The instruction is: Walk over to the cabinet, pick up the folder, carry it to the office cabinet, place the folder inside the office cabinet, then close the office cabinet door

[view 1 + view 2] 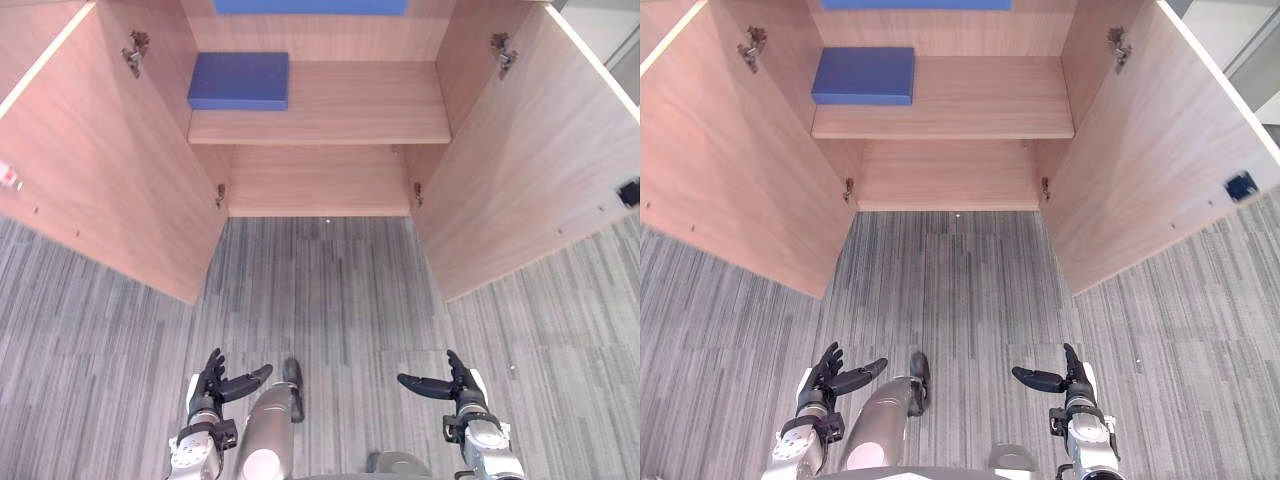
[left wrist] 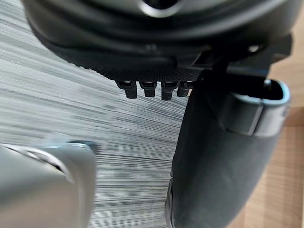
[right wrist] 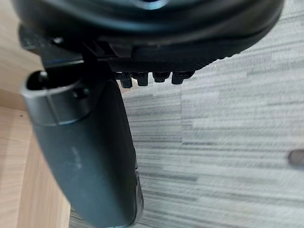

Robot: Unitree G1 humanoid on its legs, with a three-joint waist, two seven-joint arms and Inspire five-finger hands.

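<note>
On the shelf [image 1: 360,110] of the open cabinet, in its left corner by the side wall, the blue folder [image 1: 239,80] lies flat, its long side seemingly along the shelf's front edge. It looks stiff, light and smooth; its near edge seems best to pinch. The left hand [image 1: 212,385] and right hand [image 1: 455,385] hang over the carpet [image 1: 330,290], fingers straight, empty.

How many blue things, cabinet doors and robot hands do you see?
Blue things: 2, the folder on the shelf and a blue slab above it
Open cabinet doors: 2, left door and right door
Robot hands: 2, left hand and right hand
Total: 6
</note>
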